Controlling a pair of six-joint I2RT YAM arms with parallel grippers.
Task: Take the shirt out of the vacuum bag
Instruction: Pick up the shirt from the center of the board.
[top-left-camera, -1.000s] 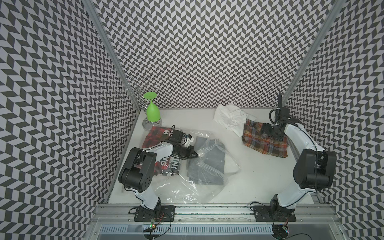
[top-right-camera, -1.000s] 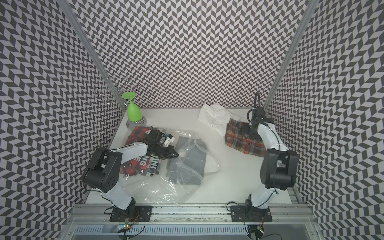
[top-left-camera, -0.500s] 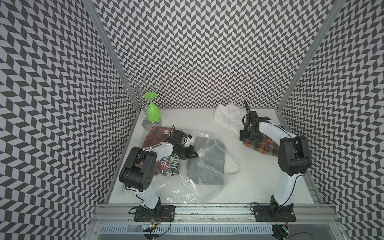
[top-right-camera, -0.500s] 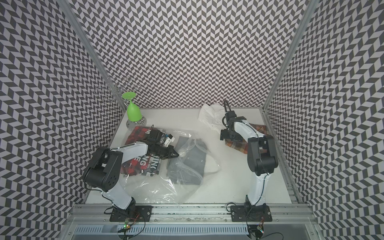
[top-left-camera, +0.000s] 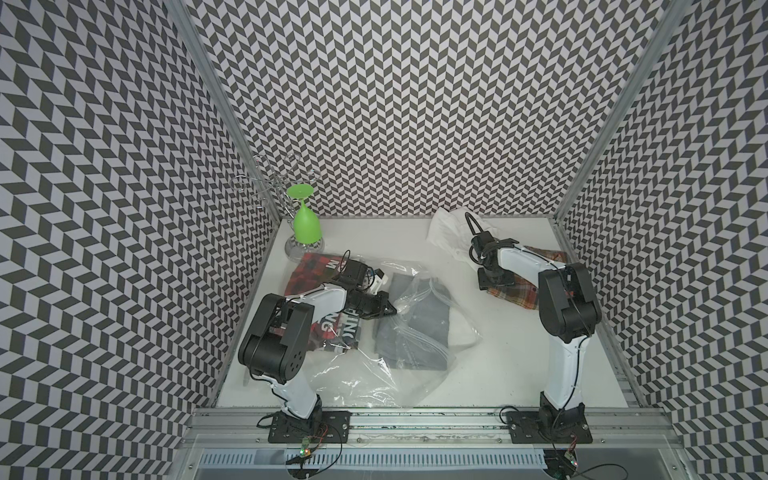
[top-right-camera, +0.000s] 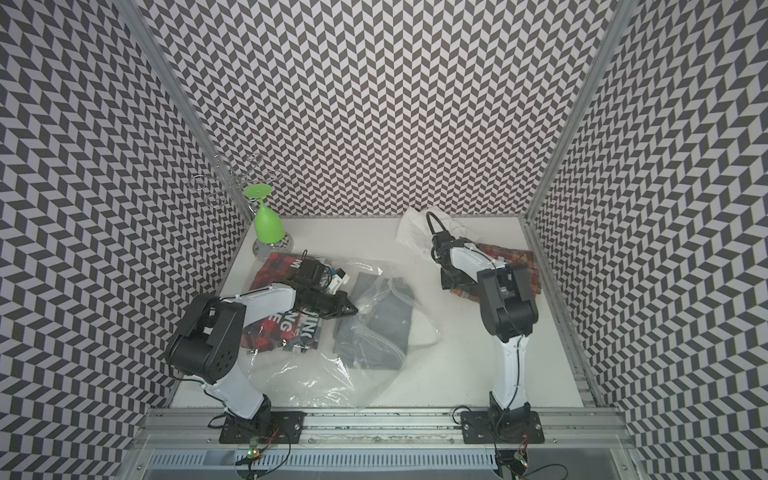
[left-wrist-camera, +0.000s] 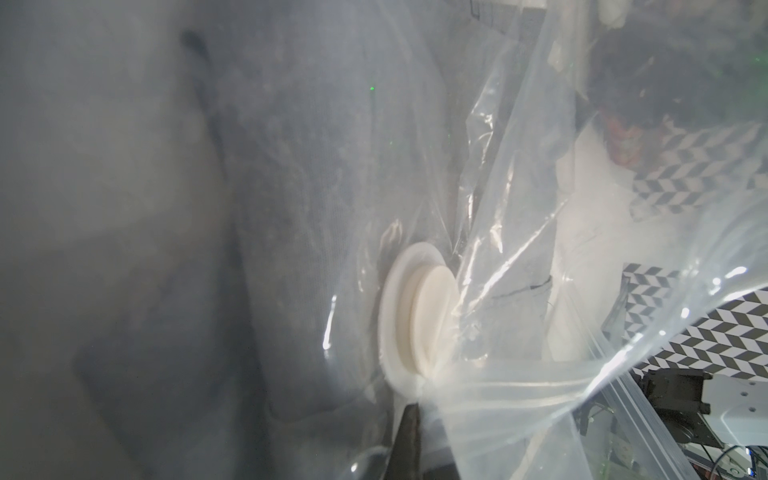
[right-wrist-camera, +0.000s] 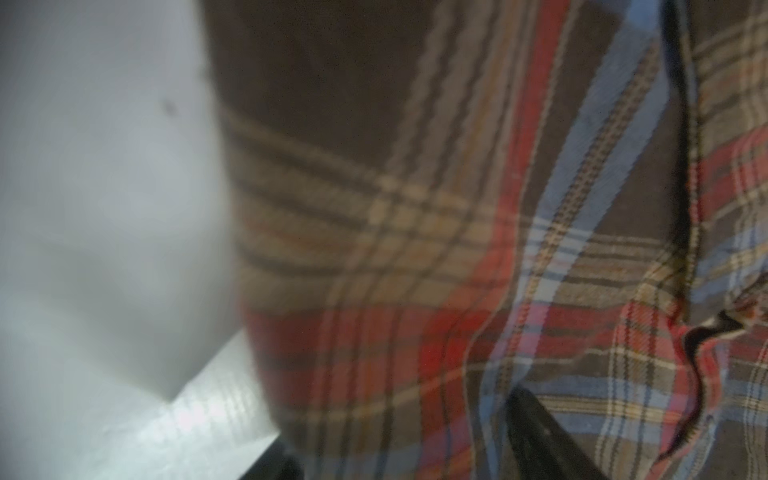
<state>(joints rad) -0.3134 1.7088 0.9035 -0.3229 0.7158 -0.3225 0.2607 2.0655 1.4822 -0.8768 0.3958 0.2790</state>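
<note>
The vacuum bag (top-left-camera: 361, 374) lies crumpled over the left half of the table (top-left-camera: 498, 365), reaching from the front edge toward the middle. The grey shirt (top-left-camera: 419, 328) sits folded inside it, near the table's centre, and shows in both top views (top-right-camera: 382, 320). The left pincer (top-left-camera: 388, 309) is clenched on the bag's clear film just beside the shirt. In the left wrist view the plastic pulls taut in folds from the dark fingertip (left-wrist-camera: 409, 436), close to the round white valve (left-wrist-camera: 419, 320) that rests against the grey cloth.

A red-and-black printed garment (top-left-camera: 307, 274) lies along the left edge, under the left arm. A green goblet (top-left-camera: 306, 224) stands bowl-down at the rear left corner.

Toward the rear right corner, the right pincer (top-left-camera: 492, 282) presses down on a plaid shirt (top-left-camera: 519, 293). The plaid (right-wrist-camera: 457, 249) fills the right wrist view, but I cannot tell whether the pincer grips it. A white cloth (top-left-camera: 446, 232) lies just behind, against the rear edge.
</note>
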